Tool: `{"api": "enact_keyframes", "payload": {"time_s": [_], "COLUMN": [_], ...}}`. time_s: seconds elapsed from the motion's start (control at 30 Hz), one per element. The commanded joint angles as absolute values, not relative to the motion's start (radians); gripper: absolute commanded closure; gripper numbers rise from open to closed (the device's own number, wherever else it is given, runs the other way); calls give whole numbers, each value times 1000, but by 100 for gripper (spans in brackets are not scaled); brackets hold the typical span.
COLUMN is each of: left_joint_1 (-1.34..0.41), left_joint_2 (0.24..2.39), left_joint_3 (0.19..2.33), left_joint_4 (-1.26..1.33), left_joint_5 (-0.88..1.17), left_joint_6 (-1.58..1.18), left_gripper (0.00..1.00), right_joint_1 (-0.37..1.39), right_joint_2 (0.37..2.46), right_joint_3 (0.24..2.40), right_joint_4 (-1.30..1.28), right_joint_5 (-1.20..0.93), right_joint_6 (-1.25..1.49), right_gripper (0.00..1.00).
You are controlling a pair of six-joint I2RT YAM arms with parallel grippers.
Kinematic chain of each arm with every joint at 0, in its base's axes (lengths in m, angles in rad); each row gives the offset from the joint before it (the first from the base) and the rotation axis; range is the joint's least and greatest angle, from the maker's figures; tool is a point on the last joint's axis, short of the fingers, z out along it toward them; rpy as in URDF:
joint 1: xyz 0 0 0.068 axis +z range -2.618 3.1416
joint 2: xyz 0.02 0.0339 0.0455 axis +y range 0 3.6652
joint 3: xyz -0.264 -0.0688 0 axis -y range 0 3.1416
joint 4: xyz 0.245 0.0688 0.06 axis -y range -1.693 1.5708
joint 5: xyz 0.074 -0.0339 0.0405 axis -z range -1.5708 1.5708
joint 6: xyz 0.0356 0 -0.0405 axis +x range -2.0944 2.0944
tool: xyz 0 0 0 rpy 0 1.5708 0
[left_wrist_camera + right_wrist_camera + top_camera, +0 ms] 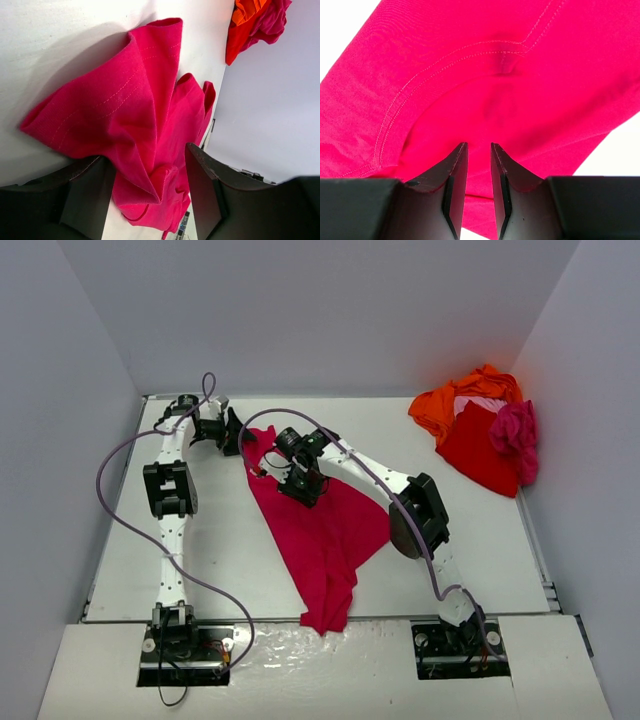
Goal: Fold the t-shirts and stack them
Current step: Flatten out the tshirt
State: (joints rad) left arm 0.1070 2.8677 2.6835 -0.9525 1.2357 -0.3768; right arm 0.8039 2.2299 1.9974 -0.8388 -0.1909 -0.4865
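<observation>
Two arms reached out over the white desk [215,540] in the top view. The crimson shirt [325,535] lay crumpled near the middle of the desk, running from left of centre at the far side down to the near edge. The left fingers [240,432] sat at the shirt's far corner. The right fingers [300,490] were down on the cloth just nearer than that corner. Four more shirts were heaped in the far right corner, well apart from the crimson one: the orange shirt [445,410], pale pink shirt [478,405] and red shirt [480,462], with the magenta shirt [515,435] lying on the red.

Left wrist view: the fingers stood roughly half apart. The crimson cloth [150,185] lay beyond and beneath them, so they were not gripping the shirt. Beyond the tips the cloth rose in a peaked fold [125,100] that cast a shadow on the desk. The heap showed at top right beside the grey wall [270,110].

Right wrist view: the fingers were nearly closed, leaving only a narrow slit. Crimson cloth showed through the slit from beneath, but no fold was pinched. Past the tips the shirt spread wide, with a curved stitched seam [470,50] across it. I could not tell whether it was collar or hem. White desk showed at the corners.
</observation>
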Motion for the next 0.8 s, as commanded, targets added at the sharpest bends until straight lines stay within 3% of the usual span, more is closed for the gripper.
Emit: {"api": "enact_keyframes", "payload": {"time_s": [0.0, 0.5, 0.77], "left_joint_1": [111, 193, 185], "left_joint_2": [2927, 2856, 2886], "left_joint_3": [2693, 2678, 2720], "left_joint_4": [-881, -967, -926], "left_joint_5": [986, 711, 701], "left_joint_6": [-361, -238, -288], "left_gripper": [47, 52, 52], "right_joint_1": [816, 815, 815], "right_joint_2": [2222, 2211, 2207], "right_joint_3": [2048, 1993, 1998], "right_joint_4": [-873, -882, -882], "right_joint_5": [-191, -265, -272], "right_joint_6": [-478, -499, -497], "right_gripper": [78, 80, 80]}}
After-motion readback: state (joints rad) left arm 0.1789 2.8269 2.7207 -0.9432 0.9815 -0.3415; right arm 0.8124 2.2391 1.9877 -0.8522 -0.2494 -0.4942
